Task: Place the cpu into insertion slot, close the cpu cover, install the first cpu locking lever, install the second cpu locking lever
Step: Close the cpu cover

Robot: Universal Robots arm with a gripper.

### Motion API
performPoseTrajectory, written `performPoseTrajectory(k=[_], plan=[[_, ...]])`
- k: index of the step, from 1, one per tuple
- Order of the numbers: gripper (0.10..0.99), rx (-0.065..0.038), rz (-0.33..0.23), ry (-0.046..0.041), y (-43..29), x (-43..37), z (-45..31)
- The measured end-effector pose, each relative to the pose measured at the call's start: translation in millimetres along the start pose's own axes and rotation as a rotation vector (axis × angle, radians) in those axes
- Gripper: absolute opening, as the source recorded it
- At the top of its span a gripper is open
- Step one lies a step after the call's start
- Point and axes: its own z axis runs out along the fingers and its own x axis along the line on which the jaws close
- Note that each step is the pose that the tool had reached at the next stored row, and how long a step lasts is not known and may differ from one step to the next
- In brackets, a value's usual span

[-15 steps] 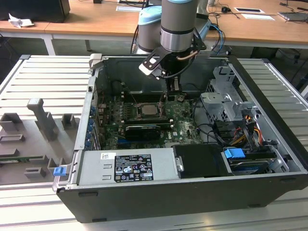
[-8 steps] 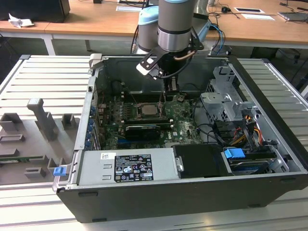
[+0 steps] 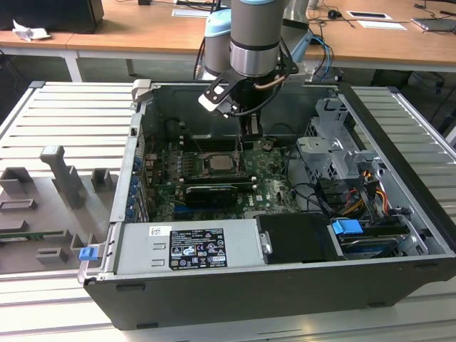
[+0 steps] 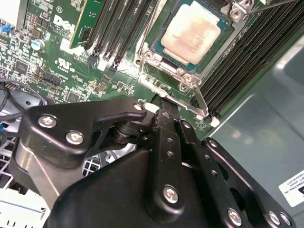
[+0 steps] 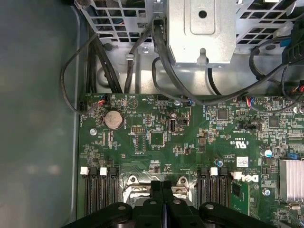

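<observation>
Gripper [image 4: 163,105], fingers pressed together with nothing visible between them, hangs low over the green board [image 5: 156,137] inside an open computer case [image 3: 285,299], which lies on a slatted metal table [image 3: 64,114] with wooden desks [image 3: 142,32] behind. The arm [image 3: 253,35] reaches straight down. Just ahead of the fingertips, the cpu [image 4: 192,32] lies flat, metal top up, with the cpu cover [image 4: 166,66] standing open beside it. The chip is square, its edges parallel to the memory slots [image 4: 118,28].
</observation>
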Motion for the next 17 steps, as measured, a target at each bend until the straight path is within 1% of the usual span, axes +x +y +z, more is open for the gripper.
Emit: performPoseTrajectory(k=[3,9,11,13,14,17], plan=[[0.106,0.0,0.0,0.0,-3.3,0.1,-0.2],[0.106,0.0,0.0,0.0,-7.7,0.1,0.0],[0.106,0.0,-0.001,0.0002,-9.4,0.0,5.8],[0.106,0.0,-0.004,0.0001,-9.8,0.3,9.1],[0.106,0.0,-0.009,0.0006,-11.3,0.3,11.3],[0.106,0.001,-0.043,0.0029,-14.1,0.3,15.4]])
